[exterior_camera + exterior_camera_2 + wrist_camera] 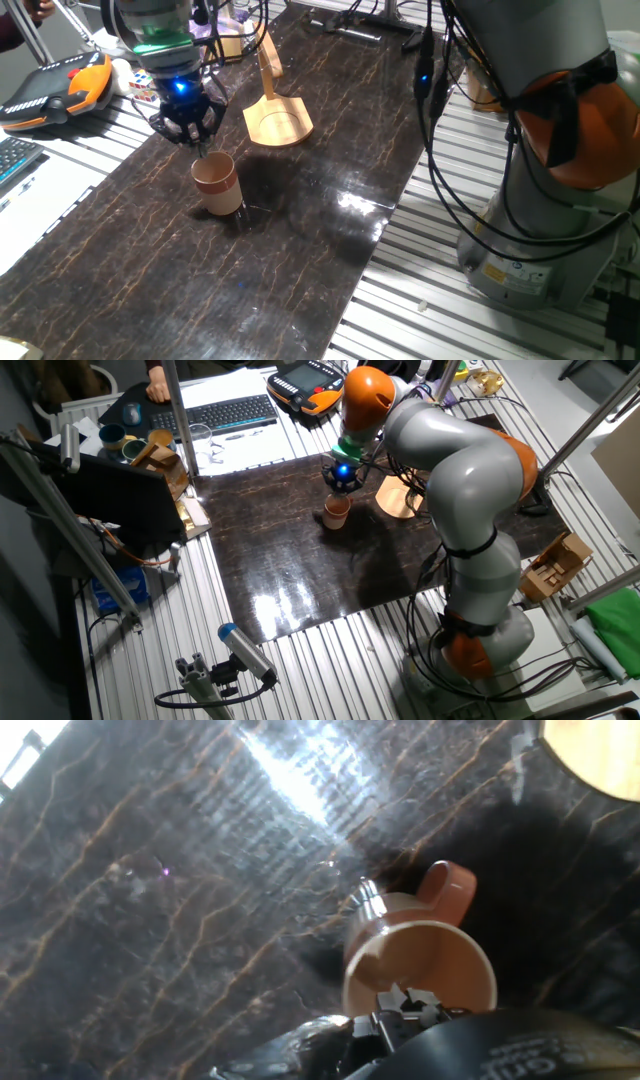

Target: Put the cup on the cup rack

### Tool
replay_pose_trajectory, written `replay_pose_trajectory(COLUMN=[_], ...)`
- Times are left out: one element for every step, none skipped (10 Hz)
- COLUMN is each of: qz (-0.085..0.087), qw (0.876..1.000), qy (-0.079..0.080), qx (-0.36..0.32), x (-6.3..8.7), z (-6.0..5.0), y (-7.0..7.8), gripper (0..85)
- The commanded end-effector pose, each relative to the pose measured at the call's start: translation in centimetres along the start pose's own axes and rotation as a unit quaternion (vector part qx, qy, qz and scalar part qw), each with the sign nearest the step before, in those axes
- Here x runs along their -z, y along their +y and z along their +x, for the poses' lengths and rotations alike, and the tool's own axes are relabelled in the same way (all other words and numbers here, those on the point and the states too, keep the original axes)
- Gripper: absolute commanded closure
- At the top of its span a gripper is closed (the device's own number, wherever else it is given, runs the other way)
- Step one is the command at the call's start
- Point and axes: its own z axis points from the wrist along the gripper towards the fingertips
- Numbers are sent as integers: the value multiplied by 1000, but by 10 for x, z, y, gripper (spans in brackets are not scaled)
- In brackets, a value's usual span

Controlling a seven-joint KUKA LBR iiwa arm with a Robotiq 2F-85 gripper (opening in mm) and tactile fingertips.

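Note:
The cup (217, 185) stands upright on the dark marble tabletop, pale tan outside with a reddish-brown band below the rim, and pale tan inside. It also shows in the other fixed view (336, 512). In the hand view the cup (420, 960) has a small loop handle on its far side. My gripper (200, 152) is right above the cup's rim on its far-left side. Its fingers sit close together on the rim wall (405, 1005). The cup rack (278, 124) stands beyond the cup, to its right, with a flat base and an upright curved post. Its edge shows in the hand view (600, 755).
A teach pendant (60, 85) and a keyboard (12, 160) lie on the slatted bench left of the marble top. The robot's grey base (540, 200) and cables stand to the right. Boxes and cups sit at the far left in the other fixed view (160, 455).

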Motion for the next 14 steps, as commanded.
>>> replay_pose_trajectory(qz=[3,6,6,3,2,2,1,2,2,4,7,7,6,3], qw=[1000,1000,1000,1000,1000,1000,1000,1000,1000,999,999,999,998,998], qy=[-1,-1,1,4,5,5,7,9,12,18,25,33,42,50], qx=[-1,-2,-8,-11,-12,-15,-17,-20,-23,-27,-31,-36,-41,-47], x=[0,0,-2,-3,-5,-8,-11,-14,-18,-22,-28,-30,-31,-32], z=[0,1,1,1,0,-1,-3,-5,-7,-10,-13,-14,-14,-14], y=[1,3,6,8,11,13,14,16,17,19,20,19,19,19], gripper=[687,607,553,503,463,450,447,450,450,450,450,450,450,450])
